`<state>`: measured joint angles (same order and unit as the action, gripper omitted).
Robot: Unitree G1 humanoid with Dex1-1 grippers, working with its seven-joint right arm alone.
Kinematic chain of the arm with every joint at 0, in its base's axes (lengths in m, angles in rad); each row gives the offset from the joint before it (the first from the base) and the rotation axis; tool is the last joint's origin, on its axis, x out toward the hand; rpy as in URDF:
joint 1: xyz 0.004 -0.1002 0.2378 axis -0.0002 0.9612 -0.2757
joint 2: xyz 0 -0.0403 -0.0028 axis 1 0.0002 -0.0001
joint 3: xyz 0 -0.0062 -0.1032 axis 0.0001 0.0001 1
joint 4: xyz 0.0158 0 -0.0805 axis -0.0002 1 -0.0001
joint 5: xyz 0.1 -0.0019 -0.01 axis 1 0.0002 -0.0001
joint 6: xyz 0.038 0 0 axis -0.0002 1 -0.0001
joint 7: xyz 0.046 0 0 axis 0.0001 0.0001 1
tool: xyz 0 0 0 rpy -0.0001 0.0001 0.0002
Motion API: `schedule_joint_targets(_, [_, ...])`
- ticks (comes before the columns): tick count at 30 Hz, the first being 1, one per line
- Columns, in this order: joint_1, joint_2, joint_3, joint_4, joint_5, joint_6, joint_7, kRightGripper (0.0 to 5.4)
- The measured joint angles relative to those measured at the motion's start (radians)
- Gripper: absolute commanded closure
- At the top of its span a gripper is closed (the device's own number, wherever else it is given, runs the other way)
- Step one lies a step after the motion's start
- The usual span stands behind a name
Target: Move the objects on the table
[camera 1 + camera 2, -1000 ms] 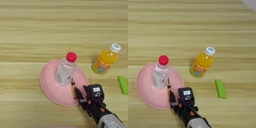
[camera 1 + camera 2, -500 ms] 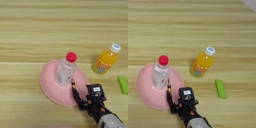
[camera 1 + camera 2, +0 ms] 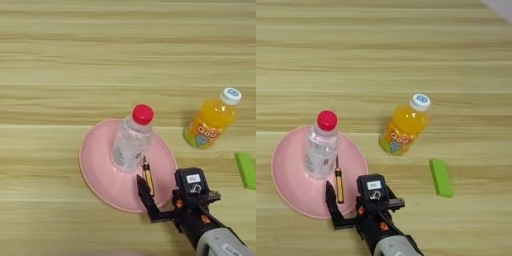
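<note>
Already on round pink plate [image 3: 97, 170]: clear plastic bottle with red cap [image 3: 132, 143] upright, thin amber-and-black screwdriver [image 3: 147, 176] just beside it. Black two-fingered hand [image 3: 156, 200] spread open at plate's near rim, holding nothing. Orange-juice bottle with white cap [image 3: 404, 125] left on wooden tabletop [image 3: 75, 60], near green block [image 3: 440, 177].

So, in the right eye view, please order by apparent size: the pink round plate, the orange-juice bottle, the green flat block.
Largest to smallest:
1. pink round plate
2. orange-juice bottle with white cap
3. green flat block
</note>
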<state>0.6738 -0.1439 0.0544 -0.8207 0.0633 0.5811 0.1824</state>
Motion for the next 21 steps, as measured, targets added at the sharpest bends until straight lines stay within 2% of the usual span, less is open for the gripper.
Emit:
schedule_joint_targets(12, [0.002, -0.006, 0.027, -0.007, 0.0, -0.005, 0.004, 0.03])
schedule_joint_targets(21, [-0.007, -0.017, 0.077, -0.029, -0.001, -0.047, 0.011, 0.03])
